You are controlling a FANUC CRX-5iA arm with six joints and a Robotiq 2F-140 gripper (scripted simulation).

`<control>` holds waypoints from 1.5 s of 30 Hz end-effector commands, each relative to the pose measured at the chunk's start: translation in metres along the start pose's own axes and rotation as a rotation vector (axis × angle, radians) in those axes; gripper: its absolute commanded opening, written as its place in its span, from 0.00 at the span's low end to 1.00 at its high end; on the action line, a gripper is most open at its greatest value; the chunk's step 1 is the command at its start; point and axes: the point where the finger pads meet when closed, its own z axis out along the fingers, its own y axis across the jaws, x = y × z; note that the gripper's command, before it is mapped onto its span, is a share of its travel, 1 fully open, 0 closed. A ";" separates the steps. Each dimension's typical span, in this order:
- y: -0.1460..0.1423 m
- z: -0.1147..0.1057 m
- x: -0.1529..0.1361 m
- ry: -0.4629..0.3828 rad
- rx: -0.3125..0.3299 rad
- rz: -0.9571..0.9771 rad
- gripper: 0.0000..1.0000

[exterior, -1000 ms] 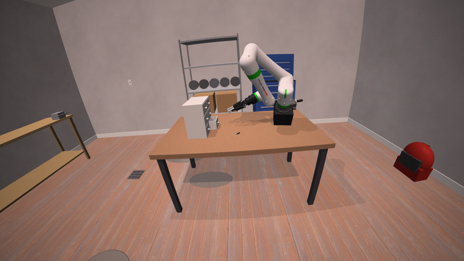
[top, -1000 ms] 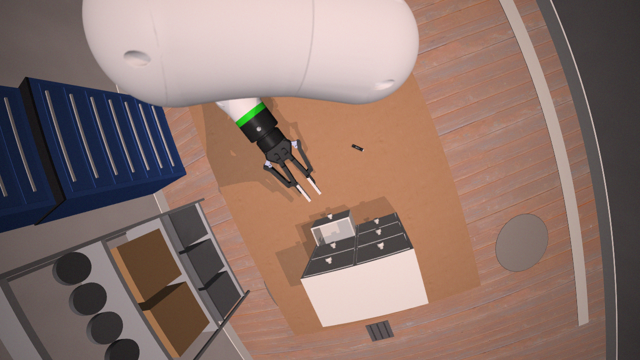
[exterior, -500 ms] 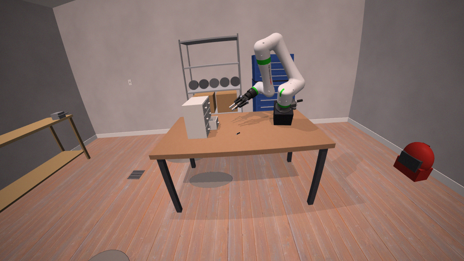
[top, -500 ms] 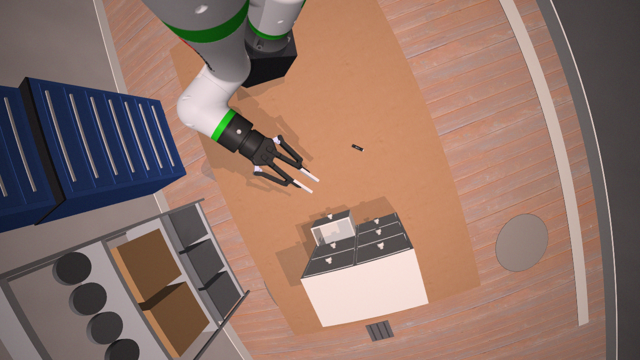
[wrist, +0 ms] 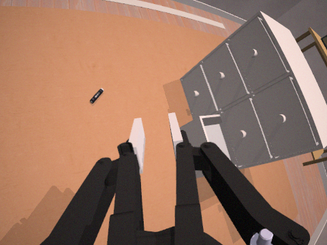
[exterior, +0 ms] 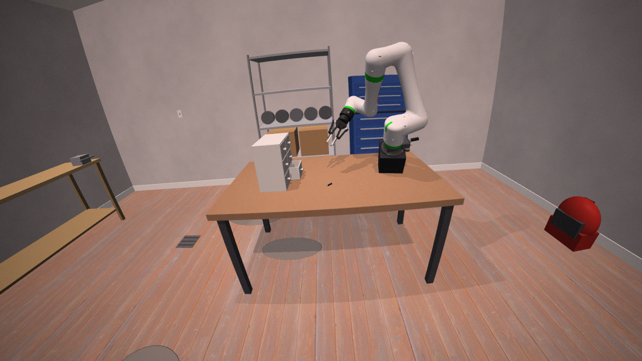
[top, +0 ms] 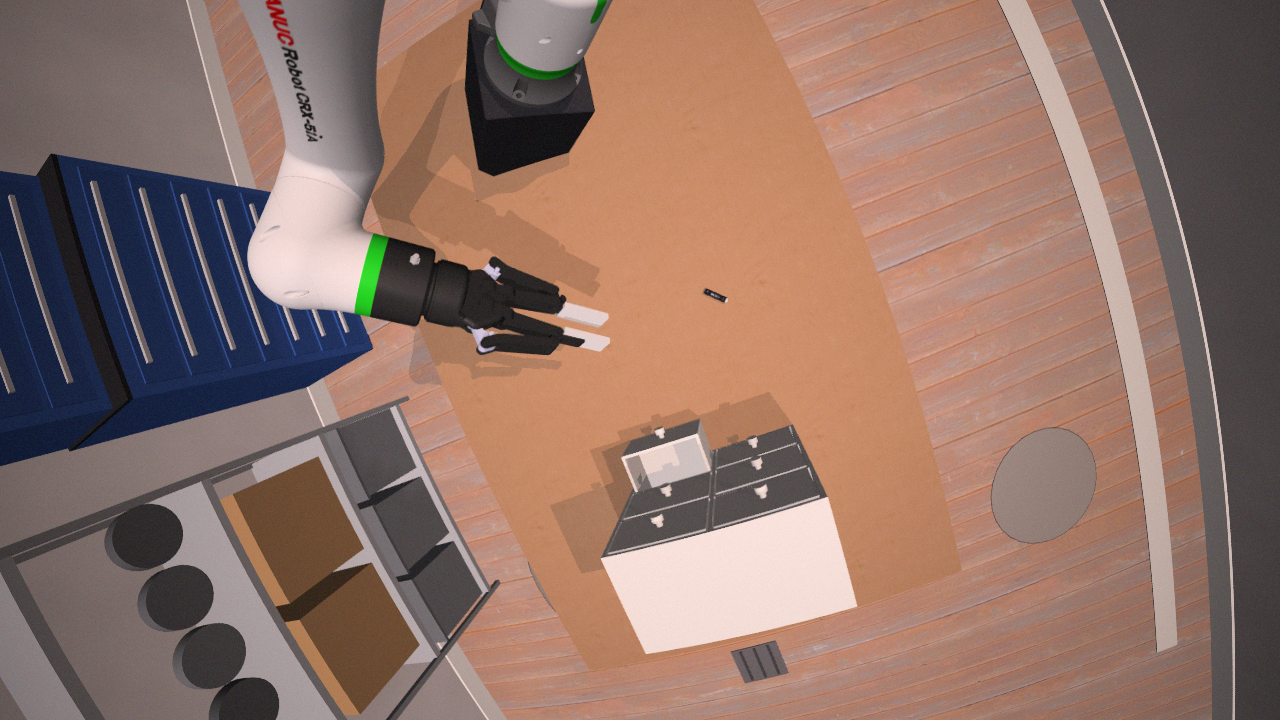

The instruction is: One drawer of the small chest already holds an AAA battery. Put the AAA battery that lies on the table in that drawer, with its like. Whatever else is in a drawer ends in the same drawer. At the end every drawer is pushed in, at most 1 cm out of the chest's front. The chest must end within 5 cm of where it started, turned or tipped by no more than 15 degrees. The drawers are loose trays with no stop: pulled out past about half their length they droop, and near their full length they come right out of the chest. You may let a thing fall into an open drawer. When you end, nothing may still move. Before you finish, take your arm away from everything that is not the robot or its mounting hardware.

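Hovering above the counter (top: pixel 662 197) (exterior: pixel 359 179) (wrist: pixel 51 68), the claw (top: pixel 608 330) (exterior: pixel 329 143) (wrist: pixel 156 126) is holding its fingers slightly apart around nothing; the battery (top: pixel 715 295) (exterior: pixel 329 184) (wrist: pixel 97 96) is lying beyond the fingertips, off to one side, calling for wider fingers and a square, gentle descent.

The jaws have gone up and back, so the open drawer (top: pixel 664 441) (exterior: pixel 296 170) (wrist: pixel 210 116) is farther from them now. They point down more. The big white arm (top: pixel 326 192) (exterior: pixel 411 87) has bent back too.
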 end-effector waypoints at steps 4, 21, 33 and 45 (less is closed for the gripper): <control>-0.003 -0.012 0.005 -0.004 0.191 -0.270 0.20; -0.003 -0.012 0.006 -0.015 0.692 -0.976 0.20; -0.003 -0.012 0.006 -0.018 0.978 -1.377 0.20; -0.003 -0.012 0.006 -0.018 0.978 -1.377 1.00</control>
